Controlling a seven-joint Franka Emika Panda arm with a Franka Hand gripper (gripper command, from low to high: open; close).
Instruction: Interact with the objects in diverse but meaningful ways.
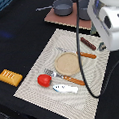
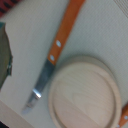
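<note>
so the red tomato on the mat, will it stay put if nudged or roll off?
The tomato looks round and smooth, so a sideways push would probably roll it rather than slide it. The woven placemat may slow it a little. The white-and-blue piece lies close by and could stop a roll that way. A grasp may slip on its curved sides.

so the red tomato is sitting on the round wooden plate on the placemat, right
Not quite. In the exterior view the red tomato is on the placemat, but it sits beside the round wooden plate, toward the exterior view's left, apart from it. The plate has nothing on it.
</note>
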